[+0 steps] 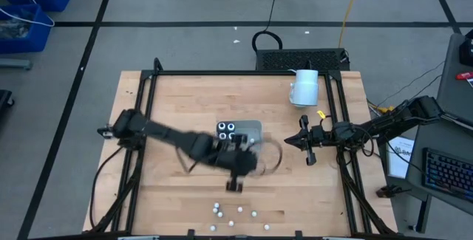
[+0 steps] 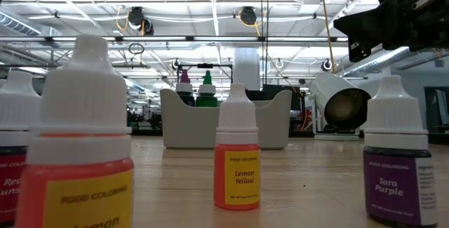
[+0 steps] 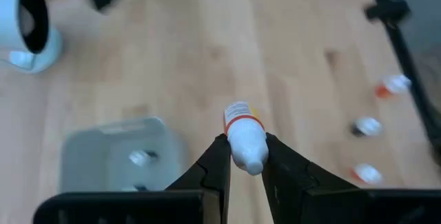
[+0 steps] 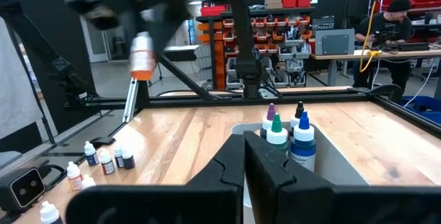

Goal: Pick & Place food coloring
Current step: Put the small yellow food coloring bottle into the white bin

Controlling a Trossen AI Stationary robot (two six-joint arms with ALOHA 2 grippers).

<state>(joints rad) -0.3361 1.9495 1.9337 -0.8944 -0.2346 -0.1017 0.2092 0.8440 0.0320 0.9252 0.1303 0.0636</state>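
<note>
Left gripper (image 1: pixel 238 168) beside tray (image 1: pixel 251 129) holding bottles (image 1: pixel 229 130); loose bottles (image 1: pixel 235 214) nearer table's front edge; mug (image 1: pixel 304 87) beyond tray.

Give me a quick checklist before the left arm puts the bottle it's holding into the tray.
1. Bottle gripped by the left tool: ok, pinched between both fingers.
2. Left tool above the tray: not ok, the tray lies off to one side in the left wrist view.
3. Free room in tray: ok, most stored bottles are at one end.
4. Right tool out of the way: ok, shut, beside the tray.
5. Bottle cap tight: cannot tell.
</note>
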